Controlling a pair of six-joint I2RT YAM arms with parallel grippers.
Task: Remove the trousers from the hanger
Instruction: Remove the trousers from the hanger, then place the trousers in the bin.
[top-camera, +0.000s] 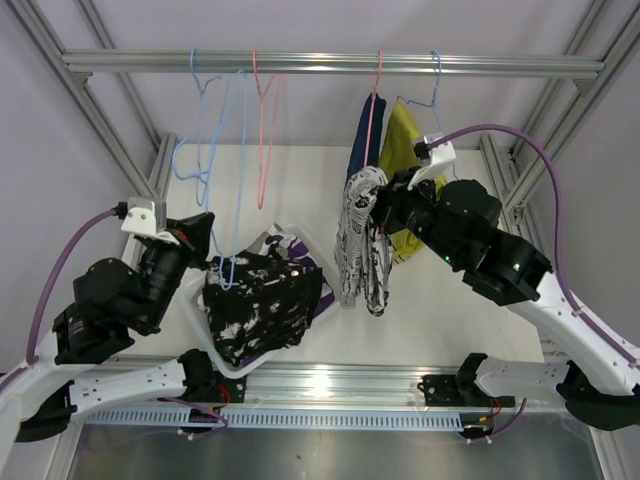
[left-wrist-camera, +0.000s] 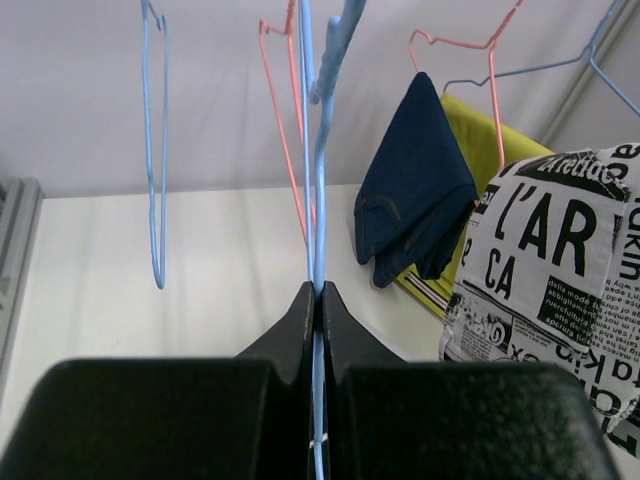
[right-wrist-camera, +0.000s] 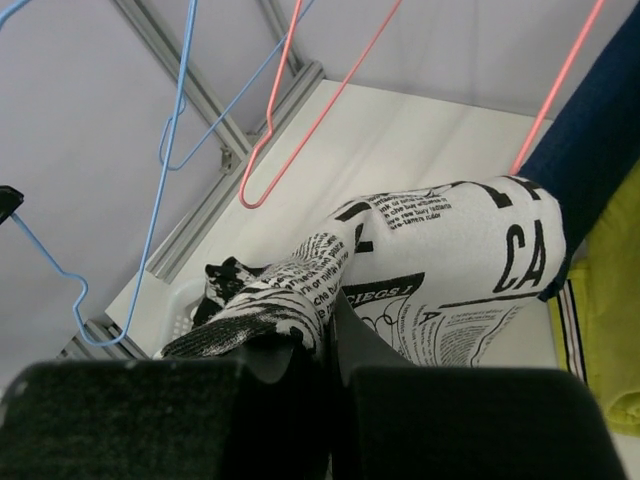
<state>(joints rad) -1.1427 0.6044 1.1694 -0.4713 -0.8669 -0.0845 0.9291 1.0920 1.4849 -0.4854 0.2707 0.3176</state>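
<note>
My right gripper (top-camera: 378, 205) (right-wrist-camera: 335, 300) is shut on the white trousers with black print (top-camera: 360, 250) (right-wrist-camera: 450, 250), which hang down from it beside the navy pair. The navy trousers (top-camera: 362, 140) (left-wrist-camera: 415, 180) hang on a pink hanger (top-camera: 372, 100). Behind them the mustard yellow pair (top-camera: 402, 140) (left-wrist-camera: 490, 140) hangs on a blue hanger. My left gripper (top-camera: 213, 252) (left-wrist-camera: 320, 295) is shut on the wire of an empty blue hanger (top-camera: 238, 150) (left-wrist-camera: 320, 200). Black-and-white splotched trousers (top-camera: 262, 305) lie in the white basket (top-camera: 205, 335) over a camouflage pair (top-camera: 290, 245).
Another empty blue hanger (top-camera: 195, 150) and an empty pink hanger (top-camera: 265, 130) hang on the metal rail (top-camera: 330, 63). Frame posts (top-camera: 130, 150) stand at both sides of the white table (top-camera: 310, 180).
</note>
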